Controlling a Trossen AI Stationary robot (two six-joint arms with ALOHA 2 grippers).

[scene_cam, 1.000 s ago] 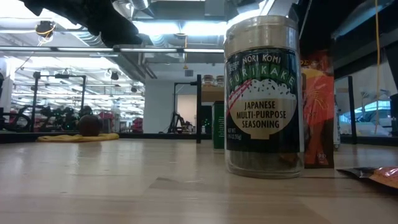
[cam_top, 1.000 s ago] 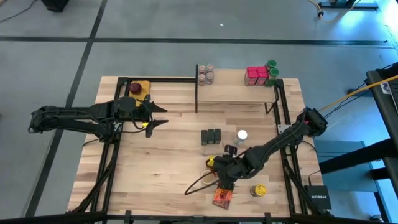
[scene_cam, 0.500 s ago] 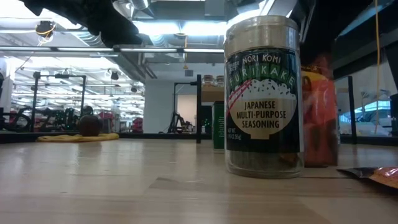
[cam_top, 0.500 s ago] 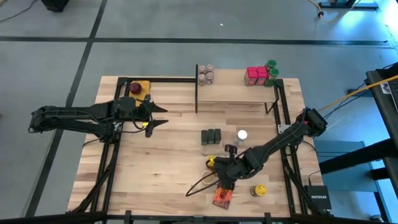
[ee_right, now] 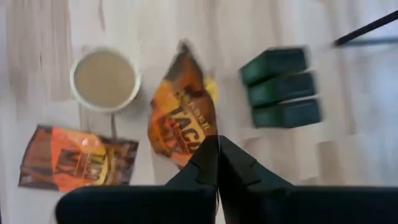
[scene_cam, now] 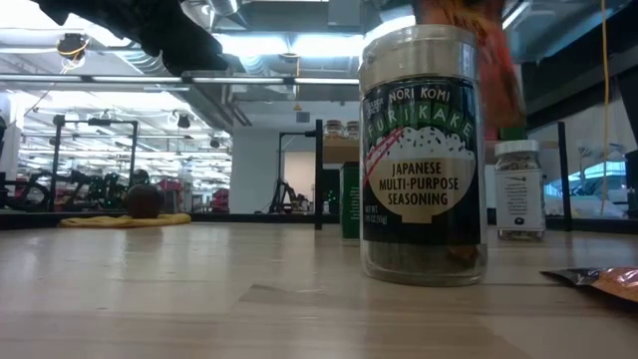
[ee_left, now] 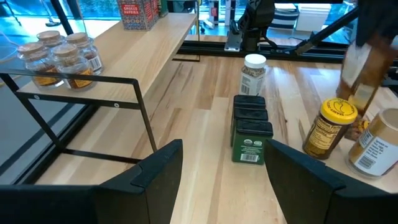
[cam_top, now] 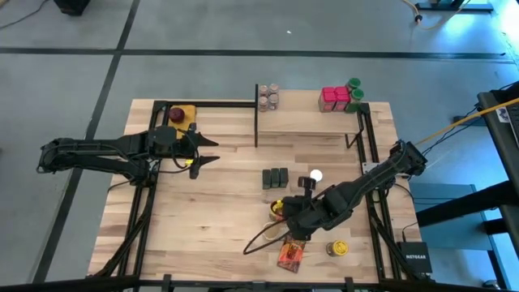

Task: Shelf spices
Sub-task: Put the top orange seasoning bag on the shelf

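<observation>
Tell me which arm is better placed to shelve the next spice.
Right. Its gripper is shut on an orange packet, lifted off the table. The left gripper hangs open, empty, away from the shelf.

The clearest print is on the furikake jar (scene_cam: 423,155) right up against the low camera, whose dark label reads "NORI KOMI FURIKAKE" across the top and "JAPANESE MULTI-PURPOSE SEASONING" in the white panel below. In the right wrist view, the orange packet (ee_right: 183,115) pinched between the closed fingers of the right gripper (ee_right: 217,155) shows large letters that look like "TACO", though they are blurred. Beside the table, the black box (cam_top: 415,257) on the floor carries the word "NETGEAR".
</observation>
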